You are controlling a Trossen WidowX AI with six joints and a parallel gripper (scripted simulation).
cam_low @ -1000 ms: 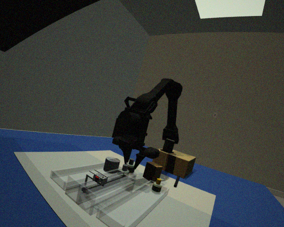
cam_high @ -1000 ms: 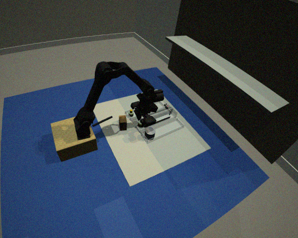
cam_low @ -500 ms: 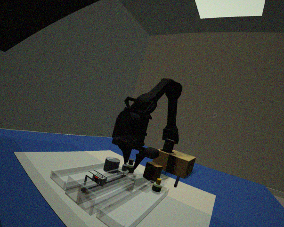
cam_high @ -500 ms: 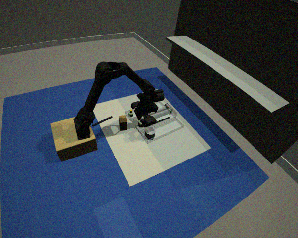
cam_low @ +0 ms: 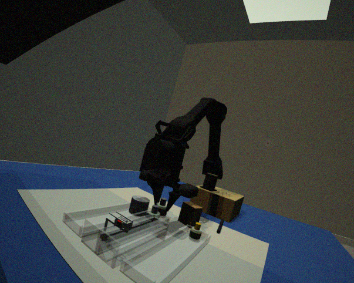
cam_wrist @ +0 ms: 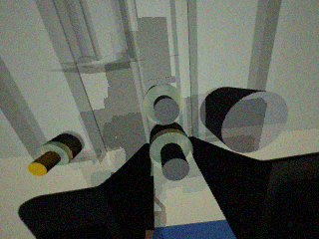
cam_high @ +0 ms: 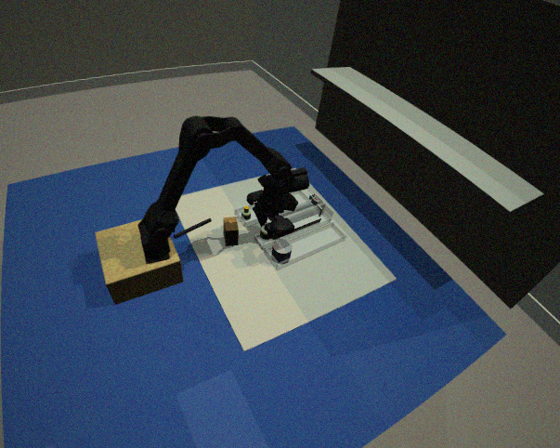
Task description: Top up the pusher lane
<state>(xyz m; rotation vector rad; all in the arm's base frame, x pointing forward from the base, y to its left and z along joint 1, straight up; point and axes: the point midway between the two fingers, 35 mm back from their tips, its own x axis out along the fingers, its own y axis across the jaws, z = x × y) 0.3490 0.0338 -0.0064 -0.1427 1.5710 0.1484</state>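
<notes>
My gripper is shut on a dark jar with a pale green shoulder and grey cap; this jar looks upright. It is at the front end of the clear sprung lane. A matching grey-capped jar stands in the lane just behind it. The two look very close; whether they touch, and whether the held jar's base is on the lane floor, I cannot tell. The front stop is hidden by the jar and fingers. The pusher plate is not clearly visible.
A yellow-capped jar stands at the front of one side lane. A wide dark jar stands in the other. A brown block stands in front of the lanes, near a black rod.
</notes>
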